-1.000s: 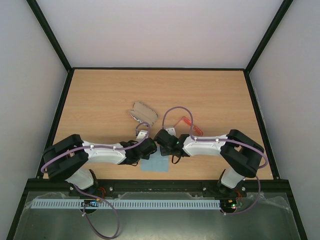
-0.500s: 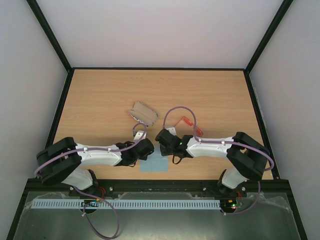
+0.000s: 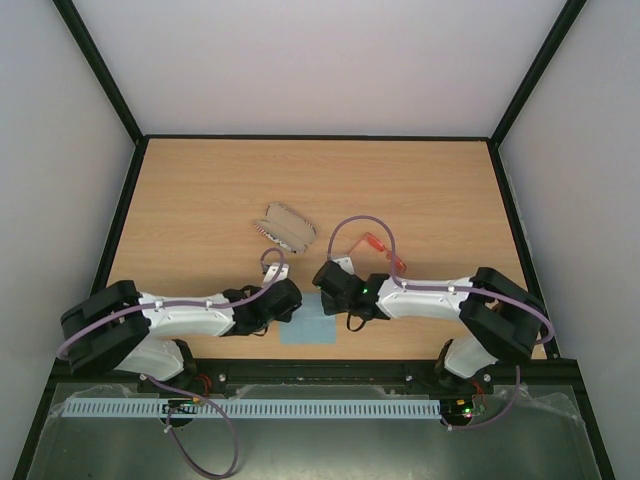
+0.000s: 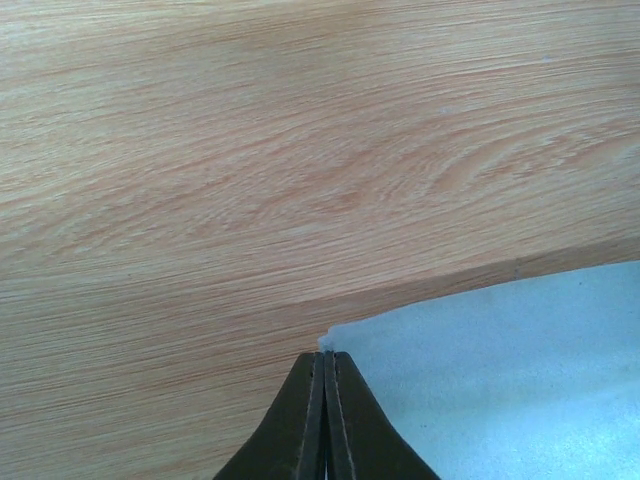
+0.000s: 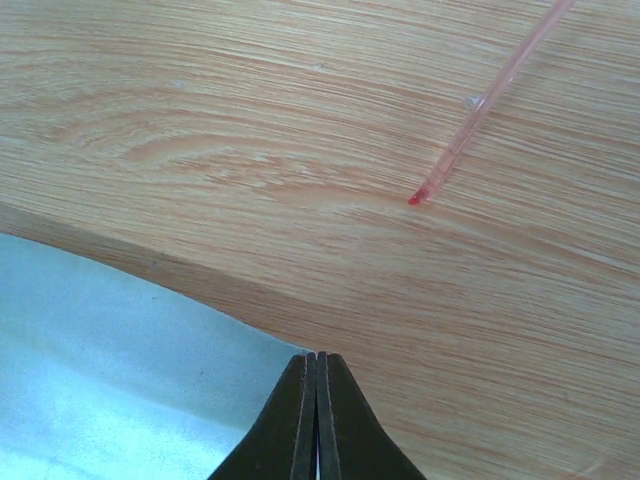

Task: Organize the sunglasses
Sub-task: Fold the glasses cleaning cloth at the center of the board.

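The sunglasses are seen lying flat on the table, a little to the right of the middle. They are at about 4 o'clock from the case and at about 1 o'clock from the cloth, apart from both.

They are thought to be very light, thin and easy to bend or snap. The frame is smooth, so it may slip. A soft pinch is best made on the front frame near the nose part or at a hinge, not out on a thin side arm.

In the top view the long line of the sunglasses runs from about 10 o'clock to 4 o'clock. In the right wrist view one thin side arm of the sunglasses is seen, with its tip pointed toward 7 o'clock. Which end is the front cannot be told.

The left gripper is squeezed shut on one far corner of the cloth. The right gripper is squeezed shut on the other far corner. Nothing is touching the sunglasses.
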